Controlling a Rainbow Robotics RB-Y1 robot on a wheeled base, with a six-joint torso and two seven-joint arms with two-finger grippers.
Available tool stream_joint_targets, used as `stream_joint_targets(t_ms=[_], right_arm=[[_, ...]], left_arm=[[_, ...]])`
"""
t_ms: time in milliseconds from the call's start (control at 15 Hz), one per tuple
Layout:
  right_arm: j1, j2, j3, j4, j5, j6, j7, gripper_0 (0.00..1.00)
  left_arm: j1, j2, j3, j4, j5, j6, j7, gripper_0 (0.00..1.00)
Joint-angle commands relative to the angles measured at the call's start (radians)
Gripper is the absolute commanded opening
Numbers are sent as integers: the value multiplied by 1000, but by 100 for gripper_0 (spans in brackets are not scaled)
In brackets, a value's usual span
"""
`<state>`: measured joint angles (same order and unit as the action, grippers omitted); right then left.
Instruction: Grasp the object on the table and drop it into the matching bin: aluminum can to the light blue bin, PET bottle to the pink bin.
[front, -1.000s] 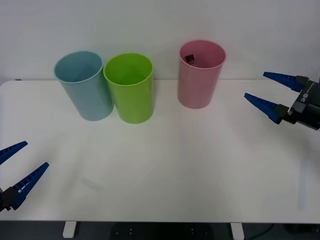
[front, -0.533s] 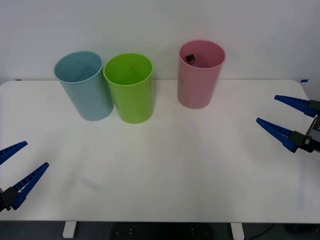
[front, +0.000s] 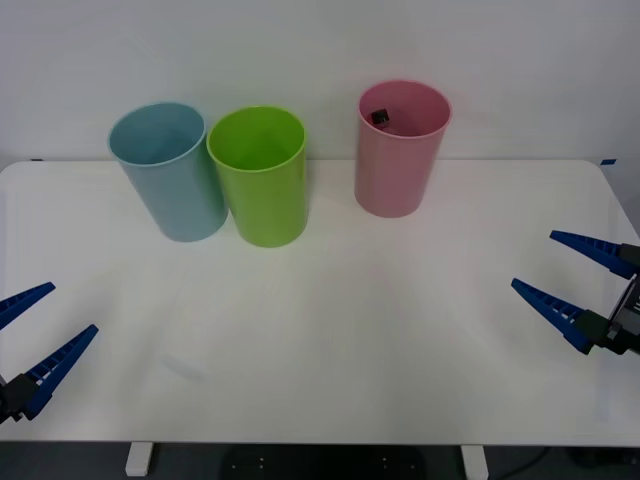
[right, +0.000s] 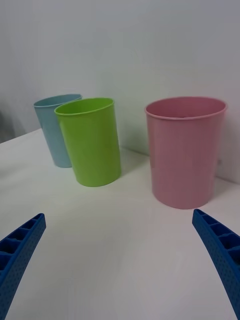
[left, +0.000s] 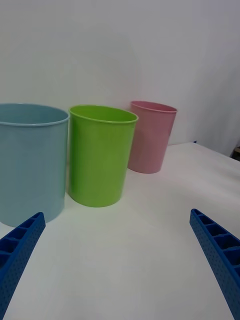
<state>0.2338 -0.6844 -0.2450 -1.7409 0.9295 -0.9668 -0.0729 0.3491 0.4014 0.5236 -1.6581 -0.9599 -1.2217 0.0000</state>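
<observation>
White table (front: 330, 330) carrying three upright bins along its far edge: light blue bin (front: 168, 170) at 10 o'clock, touching the lime green bin (front: 259, 175) at 11 o'clock; pink bin (front: 400, 147) at 1 o'clock, standing apart. The PET bottle's black cap (front: 379, 117) is visible inside the pink bin. Left gripper (front: 35, 335) at 8 o'clock, fingers spread, empty; right gripper (front: 570, 283) at 4 o'clock, fingers spread, empty.

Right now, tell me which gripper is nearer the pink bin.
Right. The right gripper hangs open at the table's right edge, nearer the pink bin. The left gripper waits open at the near left corner, farther off.
</observation>
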Motion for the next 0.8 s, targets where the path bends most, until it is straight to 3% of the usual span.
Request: stream_joint_targets(t_ms=[67,800], right_arm=[[30,6,-8,-2,3,-33,-1,100],[117,14,-51,-2,3,-110,-1,100]], left_arm=[[0,0,0,0,0,0,0,100],[0,0,0,0,0,0,0,100]])
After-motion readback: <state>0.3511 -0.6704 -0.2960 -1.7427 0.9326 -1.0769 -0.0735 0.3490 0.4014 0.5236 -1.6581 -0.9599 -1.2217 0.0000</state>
